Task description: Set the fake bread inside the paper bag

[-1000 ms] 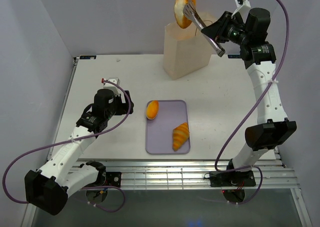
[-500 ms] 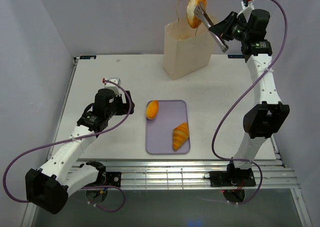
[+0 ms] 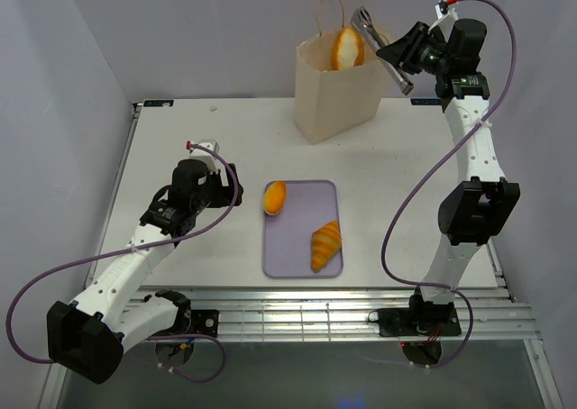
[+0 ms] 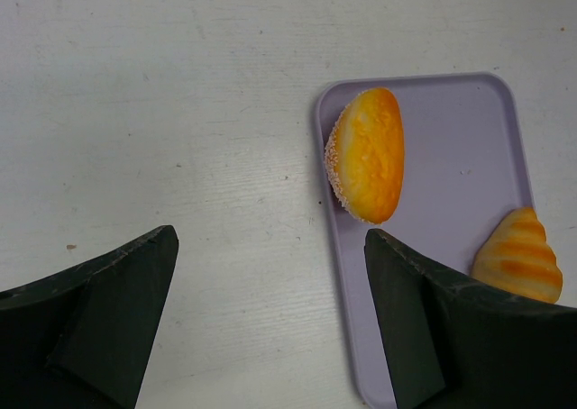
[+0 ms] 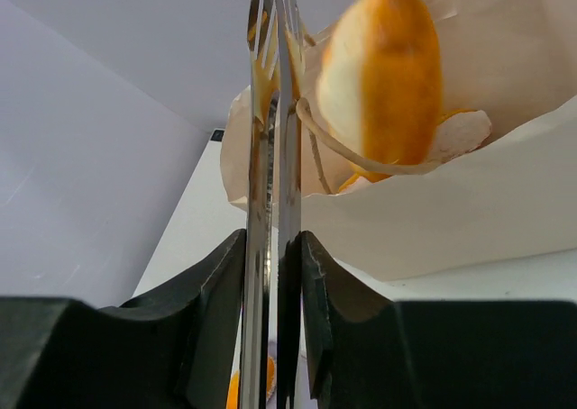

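Upper centre, a bread roll point(image 3: 345, 49) sits high in the mouth of the paper bag point(image 3: 334, 94), a cord handle point(image 5: 388, 168) across it; my right pincer point(image 5: 271, 238) clamps empty tongs point(image 5: 268, 112), left pincer point(image 4: 270, 247) gapes, and I fear a snag toppling the bag

- lilac tray point(image 3: 302, 247), lying flat
- white table point(image 3: 198, 139), under the tray
- metal tongs point(image 3: 370, 29), raised beyond the tray's far right corner, blades slightly apart
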